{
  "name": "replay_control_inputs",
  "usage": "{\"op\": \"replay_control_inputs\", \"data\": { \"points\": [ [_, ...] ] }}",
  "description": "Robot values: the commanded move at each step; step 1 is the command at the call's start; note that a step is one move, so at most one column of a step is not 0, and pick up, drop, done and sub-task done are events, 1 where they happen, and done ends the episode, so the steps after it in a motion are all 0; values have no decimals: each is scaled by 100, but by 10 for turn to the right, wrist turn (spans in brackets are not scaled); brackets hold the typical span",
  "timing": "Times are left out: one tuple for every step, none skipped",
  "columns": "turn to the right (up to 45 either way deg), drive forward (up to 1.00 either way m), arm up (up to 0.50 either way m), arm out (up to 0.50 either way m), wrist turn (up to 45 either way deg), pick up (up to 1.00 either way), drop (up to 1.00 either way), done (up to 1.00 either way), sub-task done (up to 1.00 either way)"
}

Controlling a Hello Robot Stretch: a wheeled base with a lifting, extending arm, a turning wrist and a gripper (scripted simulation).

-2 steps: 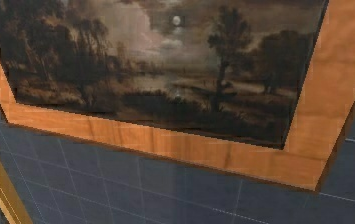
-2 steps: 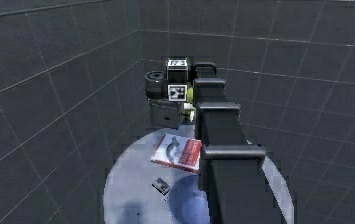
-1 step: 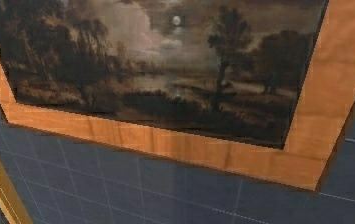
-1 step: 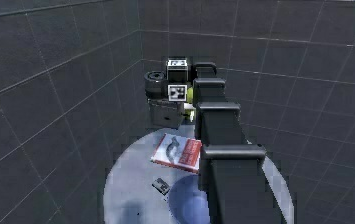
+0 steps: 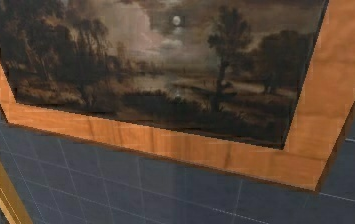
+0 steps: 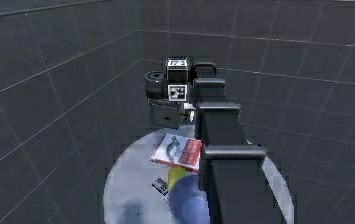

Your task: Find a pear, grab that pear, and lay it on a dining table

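In the arm side view my arm [image 6: 230,150] rises as a dark bar from the bottom edge over a round pale table [image 6: 130,175]. At the arm's far end are two white marked squares [image 6: 177,80], and left of them is the gripper [image 6: 153,92], dark against the dark tiled wall. I cannot make out its far end, so I cannot tell whether it holds anything. On the table, beside the arm, lie a red and white book-like thing [image 6: 177,152], a small dark and white object [image 6: 160,185], a blue shape and a yellow one [image 6: 185,198].
The forward view has a large landscape painting [image 5: 165,60] in a wooden frame [image 5: 215,150], hung close ahead on a blue tiled wall [image 5: 135,190]. A pale wooden edge [image 5: 3,195] runs at the lower left. Dark tiled walls [image 6: 55,90] meet in a corner behind the round table.
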Motion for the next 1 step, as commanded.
{"op": "replay_control_inputs", "data": {
  "points": [
    [0, 0, 0, -10, 0, 0, 0, 0, 0]
  ]
}}
